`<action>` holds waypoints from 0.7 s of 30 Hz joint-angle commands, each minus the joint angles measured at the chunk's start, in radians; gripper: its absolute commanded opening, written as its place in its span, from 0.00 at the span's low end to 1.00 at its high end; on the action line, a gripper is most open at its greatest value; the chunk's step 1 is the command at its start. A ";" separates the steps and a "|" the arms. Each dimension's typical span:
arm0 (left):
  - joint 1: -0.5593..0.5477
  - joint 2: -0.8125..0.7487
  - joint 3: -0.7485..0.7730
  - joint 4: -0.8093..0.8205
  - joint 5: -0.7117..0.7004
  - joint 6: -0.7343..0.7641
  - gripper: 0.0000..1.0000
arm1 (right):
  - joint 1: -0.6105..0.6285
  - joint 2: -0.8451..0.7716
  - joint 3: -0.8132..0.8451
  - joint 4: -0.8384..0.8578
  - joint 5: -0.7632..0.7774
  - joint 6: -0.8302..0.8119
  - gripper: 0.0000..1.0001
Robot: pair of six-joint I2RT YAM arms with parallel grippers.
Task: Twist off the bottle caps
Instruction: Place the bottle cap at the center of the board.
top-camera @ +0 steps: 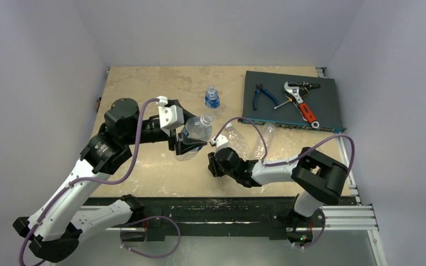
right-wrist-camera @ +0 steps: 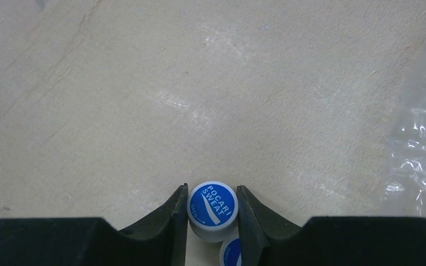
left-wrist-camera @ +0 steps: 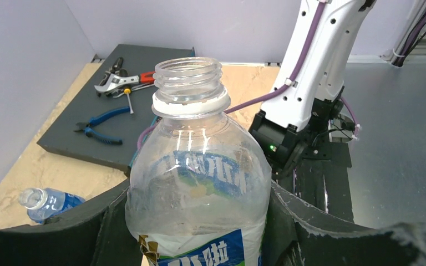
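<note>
The left end effector [left-wrist-camera: 199,224] is clenched on the labelled bottle [left-wrist-camera: 199,183], gripping the body on both sides. The bottle's threaded neck is open, with no cap fitted; a white ring sits below the thread. In the top view this bottle is held over the worktop [top-camera: 144,94], to the left of the dark tool mat [top-camera: 321,108] and well apart from it.

The right end effector [right-wrist-camera: 212,205] is clenched on a blue cap [right-wrist-camera: 212,209] with white lettering on top. The jaws press on both sides of the cap, low over the worktop, in front of the mat's left corner. A second blue cap [right-wrist-camera: 232,254] shows partly, just beside the first.

Two crinkled unlabelled bottles [top-camera: 237,139] lie against the mat's near edge. A small labelled bottle [top-camera: 212,98] stands upright just left of the mat. Blue-handled pliers [top-camera: 263,95] and a red-handled wrench [top-camera: 300,102] lie on the mat.
</note>
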 commanded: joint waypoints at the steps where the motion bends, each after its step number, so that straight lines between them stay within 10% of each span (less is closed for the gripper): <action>1: -0.004 0.005 0.045 0.063 0.019 -0.038 0.00 | 0.023 -0.003 -0.018 0.030 0.070 0.038 0.23; 10: -0.005 0.015 0.057 0.060 0.004 -0.041 0.00 | 0.026 -0.098 0.017 -0.055 0.091 0.032 0.58; 21: -0.003 0.003 0.044 0.057 -0.066 -0.062 0.00 | 0.023 -0.591 0.178 -0.258 -0.060 -0.098 0.65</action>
